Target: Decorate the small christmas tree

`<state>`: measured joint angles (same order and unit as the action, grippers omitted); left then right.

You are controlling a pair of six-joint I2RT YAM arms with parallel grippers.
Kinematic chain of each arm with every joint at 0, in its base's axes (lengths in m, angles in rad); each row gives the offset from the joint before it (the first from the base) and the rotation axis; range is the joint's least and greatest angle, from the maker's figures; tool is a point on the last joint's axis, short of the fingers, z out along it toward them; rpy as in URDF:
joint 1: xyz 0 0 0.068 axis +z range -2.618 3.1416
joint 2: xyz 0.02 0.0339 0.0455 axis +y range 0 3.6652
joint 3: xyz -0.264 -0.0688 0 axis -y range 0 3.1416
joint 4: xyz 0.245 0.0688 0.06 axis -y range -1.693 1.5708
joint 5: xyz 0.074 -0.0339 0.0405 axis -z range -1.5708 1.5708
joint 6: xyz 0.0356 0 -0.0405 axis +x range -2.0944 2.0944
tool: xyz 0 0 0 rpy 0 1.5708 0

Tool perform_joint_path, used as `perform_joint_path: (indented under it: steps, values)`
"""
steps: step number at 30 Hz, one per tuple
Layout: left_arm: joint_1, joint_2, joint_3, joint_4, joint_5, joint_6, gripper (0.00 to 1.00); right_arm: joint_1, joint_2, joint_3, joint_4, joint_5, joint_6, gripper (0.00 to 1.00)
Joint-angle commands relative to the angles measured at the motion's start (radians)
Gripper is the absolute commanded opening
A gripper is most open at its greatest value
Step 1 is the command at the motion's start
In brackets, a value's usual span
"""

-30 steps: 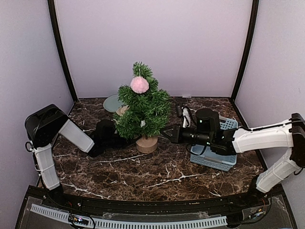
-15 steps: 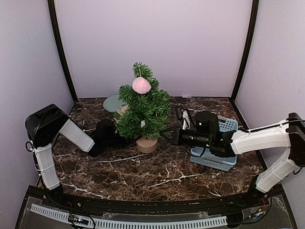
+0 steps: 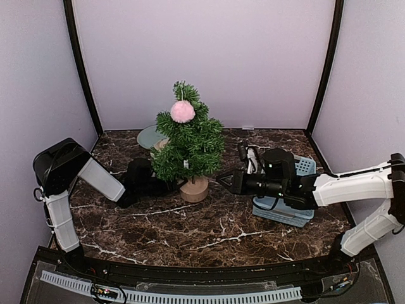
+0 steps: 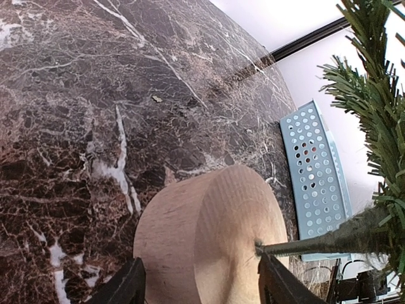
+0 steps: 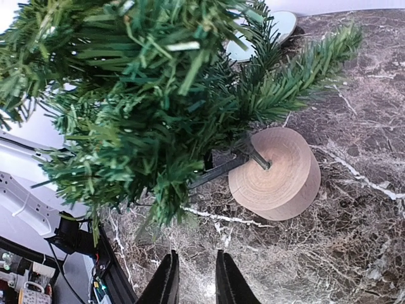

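Note:
The small christmas tree [image 3: 190,142] stands mid-table on its round wooden stump [image 3: 194,188], with a pink pompom [image 3: 182,111] hanging near its top. My left gripper [image 3: 169,185] reaches in from the left, low under the branches. In the left wrist view the stump [image 4: 209,234] fills the gap of the left gripper [image 4: 199,288], with a finger [image 4: 123,288] against each side. My right gripper [image 3: 222,181] hovers just right of the tree. Seen from the right wrist, the right gripper [image 5: 196,278] has its fingers narrowly apart and holds nothing, short of the stump [image 5: 275,174] and branches [image 5: 145,95].
A light blue perforated basket [image 3: 302,166] sits under my right arm at the right and also shows as the basket [image 4: 316,171] beyond the stump. A grey-blue plate [image 3: 149,136] lies behind the tree. Dark marble table, lilac walls at the back and sides.
The tree's top has swung slightly left. My right arm has drawn back a little to the right, away from the branches. The left arm has stayed at the stump.

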<state>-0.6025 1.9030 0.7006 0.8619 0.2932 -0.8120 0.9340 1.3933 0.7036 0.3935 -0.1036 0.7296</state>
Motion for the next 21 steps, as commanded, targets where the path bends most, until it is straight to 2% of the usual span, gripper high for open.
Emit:
perform_joint_path:
  steps: [1,10,16,21]
  values:
    - [0.013,-0.064,-0.02,-0.014,-0.009,0.018,0.63,0.006,-0.051,-0.026,-0.008,0.014,-0.019,0.25]
    - [0.04,-0.172,-0.099,-0.031,-0.029,0.024,0.69,-0.011,-0.203,-0.068,-0.146,0.098,-0.088,0.51]
    - [0.061,-0.25,-0.155,-0.07,-0.045,0.027,0.77,-0.164,-0.325,-0.083,-0.339,0.097,-0.12,0.53]
    - [0.081,-0.312,-0.221,-0.078,-0.065,0.008,0.78,-0.302,-0.35,-0.032,-0.528,0.159,-0.171,0.53]
